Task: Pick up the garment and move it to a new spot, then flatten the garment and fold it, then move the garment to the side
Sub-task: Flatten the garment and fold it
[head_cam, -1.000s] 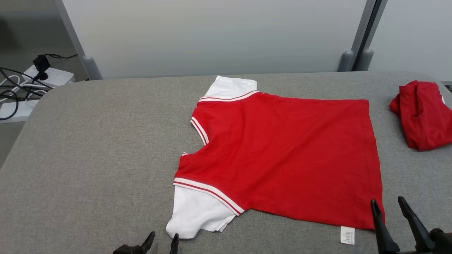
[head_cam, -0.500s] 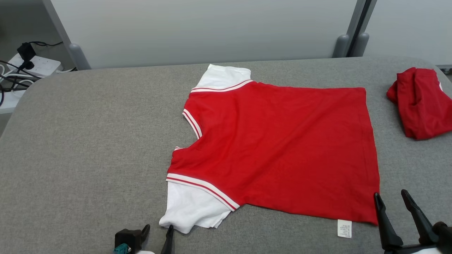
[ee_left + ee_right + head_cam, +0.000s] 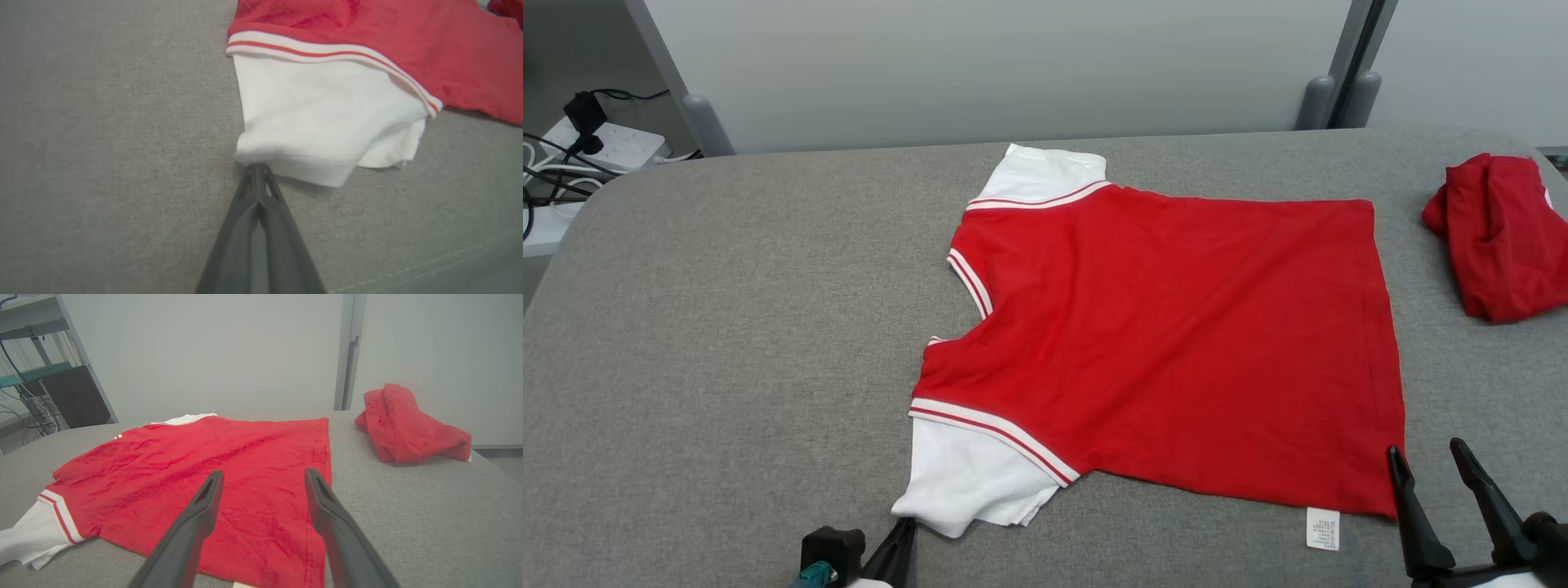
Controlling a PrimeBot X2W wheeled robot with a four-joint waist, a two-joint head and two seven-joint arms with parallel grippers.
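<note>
Our garment [image 3: 1176, 343] lies flat mid-desk [image 3: 727, 327], long axis running 9 to 3 o'clock. Our left gripper [image 3: 900, 531] clenches its fingers [image 3: 245, 212] on the white sleeve [image 3: 964, 482] hem at 7 o'clock. Our right gripper [image 3: 1426, 449], fingers spread, hovers by the 5 o'clock hem corner.

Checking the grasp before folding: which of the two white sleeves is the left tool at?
The near sleeve, lowest in the head view; the left tool is shut on its hem. The far sleeve lies untouched.
</note>
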